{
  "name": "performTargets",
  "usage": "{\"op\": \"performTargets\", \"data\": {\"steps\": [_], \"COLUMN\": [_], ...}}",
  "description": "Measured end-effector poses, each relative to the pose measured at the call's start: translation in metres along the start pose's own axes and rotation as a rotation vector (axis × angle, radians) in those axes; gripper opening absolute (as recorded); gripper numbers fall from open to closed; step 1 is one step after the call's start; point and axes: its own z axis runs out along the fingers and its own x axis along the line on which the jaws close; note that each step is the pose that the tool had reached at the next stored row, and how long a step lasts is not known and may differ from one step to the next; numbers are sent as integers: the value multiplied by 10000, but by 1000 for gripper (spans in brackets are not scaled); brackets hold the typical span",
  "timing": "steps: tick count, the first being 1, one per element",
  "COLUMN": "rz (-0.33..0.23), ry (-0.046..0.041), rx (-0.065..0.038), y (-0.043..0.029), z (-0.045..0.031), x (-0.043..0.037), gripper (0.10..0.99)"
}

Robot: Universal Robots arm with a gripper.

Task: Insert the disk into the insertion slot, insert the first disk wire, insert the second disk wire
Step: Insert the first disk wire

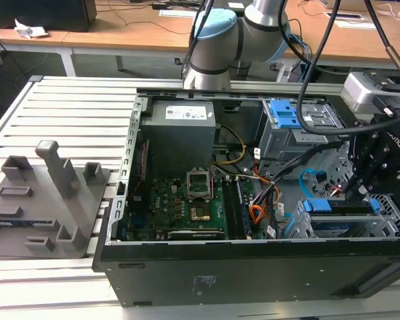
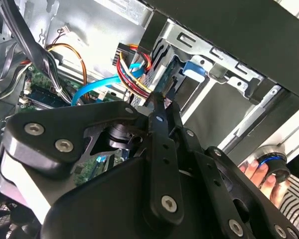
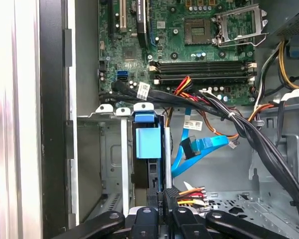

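The disk (image 3: 148, 149), in a blue carrier, sits inside the insertion slot (image 3: 109, 159), a low light-grey cage; the exterior view shows the disk (image 1: 340, 209) at the case's right end. My gripper (image 3: 164, 198) is shut on the black plug of the first disk wire (image 3: 192, 191), a red, yellow, orange and black bundle, right at the disk's end. In the second wrist view the gripper (image 2: 158, 98) pinches the first disk wire (image 2: 134, 74). The second disk wire (image 3: 202, 147), flat and light blue, loops loose beside the disk with its dark plug free. In the exterior view the gripper (image 1: 355, 189) hangs over the slot.
Thick black cables (image 3: 259, 144) cross above the slot. A taller grey cage with a blue latch (image 1: 285, 115) stands behind it. The motherboard (image 3: 189, 40) and power supply (image 1: 180, 127) lie further in. A grey fixture plate (image 1: 47, 193) lies outside. A hand (image 2: 259, 172) is near the case.
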Motion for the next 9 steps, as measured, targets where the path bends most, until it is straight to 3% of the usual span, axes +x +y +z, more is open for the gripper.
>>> {"op": "performTargets", "data": {"steps": [9], "rz": [1], "ry": [1], "rx": [-2], "y": [-43], "z": [44], "x": [1], "gripper": [176]}}
